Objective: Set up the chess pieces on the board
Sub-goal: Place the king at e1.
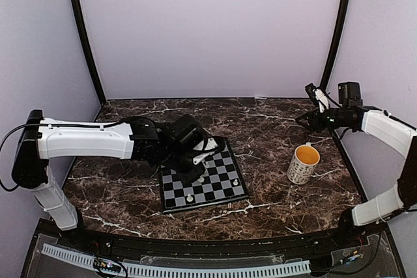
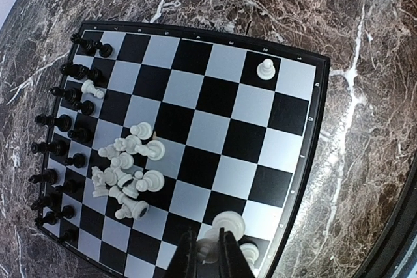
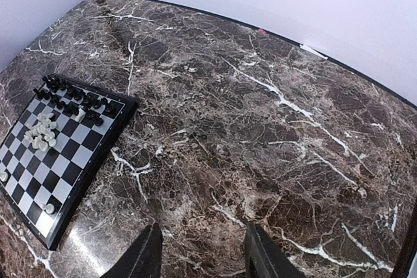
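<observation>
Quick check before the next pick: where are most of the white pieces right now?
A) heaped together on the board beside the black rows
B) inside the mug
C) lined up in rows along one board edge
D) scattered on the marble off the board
A: the white pieces lie in a jumbled heap on the board, right next to the black rows. Only a few whites stand apart.

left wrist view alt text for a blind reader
The left gripper pinches a white chess piece at the board's near edge. Black pieces line its left side, white pieces lie heaped beside them, one white pawn stands alone upper right.
</observation>
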